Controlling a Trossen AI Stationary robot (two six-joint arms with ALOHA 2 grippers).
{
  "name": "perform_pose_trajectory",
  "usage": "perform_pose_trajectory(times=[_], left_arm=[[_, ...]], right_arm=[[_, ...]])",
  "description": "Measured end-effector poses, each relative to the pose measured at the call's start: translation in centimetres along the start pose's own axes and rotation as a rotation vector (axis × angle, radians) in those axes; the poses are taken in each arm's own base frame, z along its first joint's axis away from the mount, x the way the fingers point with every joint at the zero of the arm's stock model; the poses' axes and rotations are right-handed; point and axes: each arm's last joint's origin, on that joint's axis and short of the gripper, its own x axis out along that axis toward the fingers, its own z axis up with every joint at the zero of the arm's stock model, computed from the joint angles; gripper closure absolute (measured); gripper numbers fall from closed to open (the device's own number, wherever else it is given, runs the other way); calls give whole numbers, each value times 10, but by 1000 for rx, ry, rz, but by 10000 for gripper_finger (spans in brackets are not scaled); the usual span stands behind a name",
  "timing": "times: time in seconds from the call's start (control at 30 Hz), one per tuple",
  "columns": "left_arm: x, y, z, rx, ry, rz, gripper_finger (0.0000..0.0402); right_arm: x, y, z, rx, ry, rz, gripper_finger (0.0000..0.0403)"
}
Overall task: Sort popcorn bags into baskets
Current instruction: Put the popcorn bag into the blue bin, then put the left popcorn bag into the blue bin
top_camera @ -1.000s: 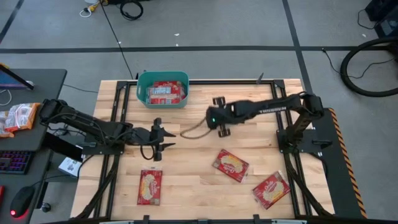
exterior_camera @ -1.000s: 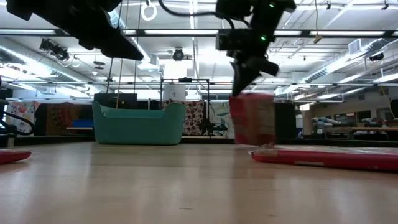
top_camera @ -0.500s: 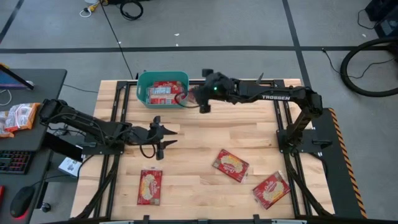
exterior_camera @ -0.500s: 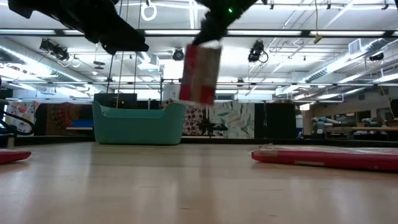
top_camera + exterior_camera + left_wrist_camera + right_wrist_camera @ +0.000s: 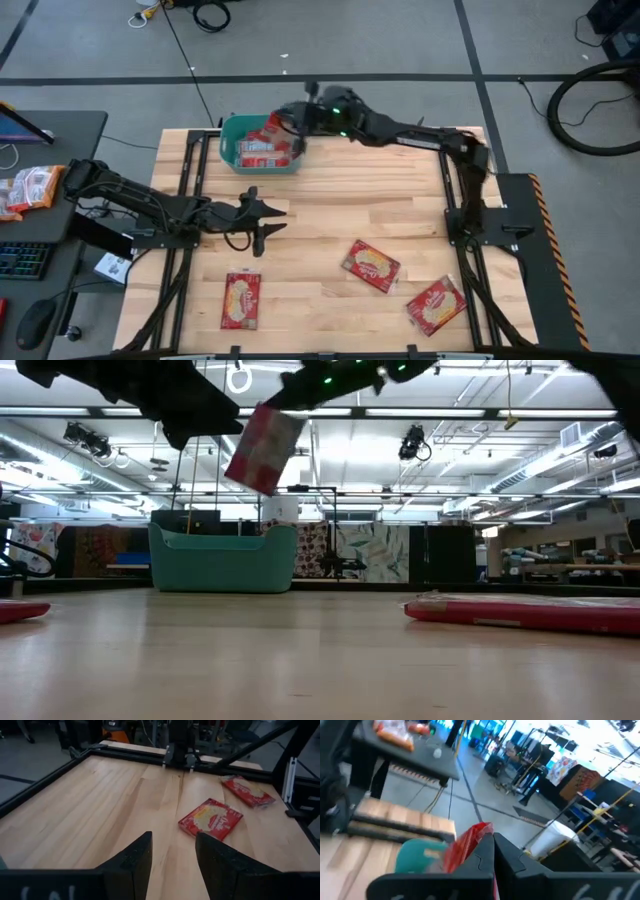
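The wooden table (image 5: pixel 400 215) carries everything, with both dark arms reaching over it. The right arm stretches from its base across to the far left corner, and the right gripper (image 5: pixel 296 122) hangs above the teal basket (image 5: pixel 228 150). Its fingers are clamped shut on a red popcorn bag (image 5: pixel 262 448), which dangles tilted in the air over the basket's rim, as the low view shows; the right wrist view shows the same red packet pinched between the two dark fingers (image 5: pixel 512 855) with the basket's teal below.

The left arm reaches in raised from the left side of the table. The left gripper (image 5: pixel 266 218) sits near the table's middle, its fingers (image 5: pixel 135 857) spread apart with bare wood between them, holding nothing and touching no packet.

The basket stands at the far edge of the table, left of centre. Inside it lie red packets (image 5: pixel 258 151), at least two, though their exact number cannot be told.

Three more popcorn bags lie flat on the wood, all on the near half: one near the left front (image 5: pixel 241 300), one near the middle (image 5: pixel 371 265), tilted, and one toward the right front corner (image 5: pixel 436 304), also tilted. All three lie well apart from both grippers.
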Motion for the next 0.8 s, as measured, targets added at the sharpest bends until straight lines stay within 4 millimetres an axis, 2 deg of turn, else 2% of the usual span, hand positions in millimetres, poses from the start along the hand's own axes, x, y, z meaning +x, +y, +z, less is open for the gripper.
perform_pose_trajectory(times=[0.2,0.33,0.47,0.57,0.8], left_arm=[[0,0,0,4,-3,-1,246],[0,0,0,5,-2,-1,246],[0,0,0,5,-2,-1,246],[0,0,0,6,-3,-1,246],[0,0,0,6,-2,-1,246]], right_arm=[[48,-13,-15,134,-10,33,399],[68,-9,-40,280,107,9,384],[70,-7,-52,365,229,-64,355],[70,-5,-52,425,243,-97,336],[65,12,-30,478,197,-68,321]])
